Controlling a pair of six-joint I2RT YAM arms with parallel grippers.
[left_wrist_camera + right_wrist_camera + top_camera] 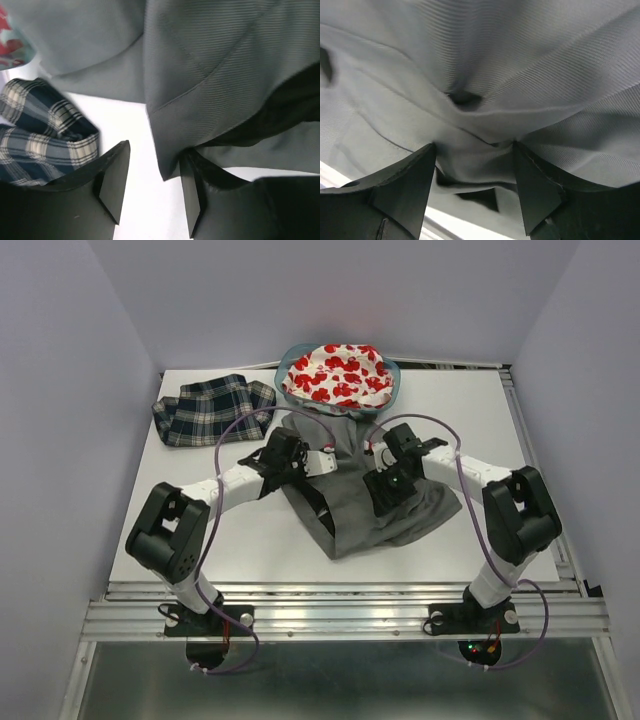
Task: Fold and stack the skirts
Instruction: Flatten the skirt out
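At the upper left of the overhead view, the navy, white and green plaid skirt lies flat on the white table. My left wrist camera catches that plaid skirt at the left edge of its frame, just beside my left-hand finger.

My left pincer sits a little left of centre in the overhead view, at the upper left edge of the plain grey skirt. Seen from the wrist, the left pincer stands partly open and has hold of nothing. A hemmed corner of the grey skirt reaches down the frame into the gap, close against my right-hand finger. Bare table shows between that corner and the other finger.

At the top centre of the overhead view stands the teal plastic basket, and the white skirt with red blotchy print lies in it, filling it. The grey skirt runs up to the basket's lower rim and spreads, rumpled, over the middle of the table. A dark inner layer shows along its left edge.

My right pincer is right of centre, on top of the grey skirt. In its wrist view the right pincer also has its fingers set partly apart. The tips are pushed into the grey skirt, and a ridge of cloth is bunched between them but not clamped.
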